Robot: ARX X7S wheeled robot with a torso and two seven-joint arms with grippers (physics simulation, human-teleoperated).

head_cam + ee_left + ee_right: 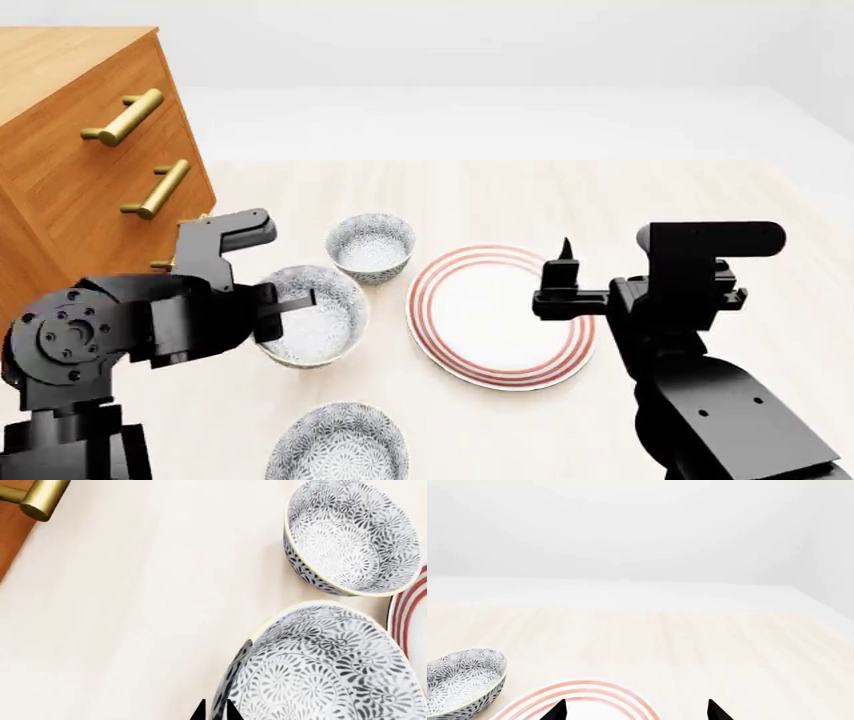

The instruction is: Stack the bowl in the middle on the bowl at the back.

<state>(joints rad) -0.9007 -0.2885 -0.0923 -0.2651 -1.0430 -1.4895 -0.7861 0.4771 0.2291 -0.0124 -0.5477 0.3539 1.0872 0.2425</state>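
Progress: I judge the stack not yet made; the middle bowl (315, 315) sits on the table (641, 200), apart from the back bowl (370, 246).
Left gripper (296, 298): at the middle bowl's near-side rim; in the left wrist view the two finger tips stand close together at the rim (250, 645) (whether they pinch the wall I cannot tell).
Right gripper (563, 262): spread wide, holding nothing, hovering over the plate (501, 315).
Back bowl position: just beyond the left gripper, upright, empty, a narrow strip of table between it and the middle bowl.
Remaining: secure the rim, lift, carry forward, lower into the back bowl.
Edges: the plate's rim lies just beside both bowls on the inner side; the dresser (80, 150) and its brass handles (154, 190) stand near on the outer side.
Open room: bare table ahead of the back bowl; a third bowl (336, 442) sits behind the left gripper.
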